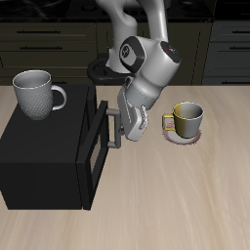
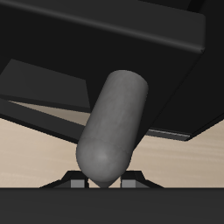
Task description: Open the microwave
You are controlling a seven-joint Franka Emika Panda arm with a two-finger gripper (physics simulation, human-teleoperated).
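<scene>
A white mug [image 1: 35,95] stands on top of the microwave [image 1: 44,161], near its back edge. The microwave sits on the table [image 1: 176,205] on the left side, a large black box that looks heavy enough to stay put while its door [image 1: 93,151] is pulled. The door already stands slightly ajar, swung a little way out from the body.

Just beside it, the gripper [image 1: 119,125] reaches the grey bar handle [image 1: 114,128]. In the wrist view the handle [image 2: 111,129] fills the space between the fingers [image 2: 80,183], which appear closed narrowly around it.

The handle looks rigid and smooth, so a grip across its middle should hold best, with the pull following the door's arc.

Farther along the table, well apart from the microwave, a yellowish mug [image 1: 186,119] rests on a small plate [image 1: 181,140].
</scene>
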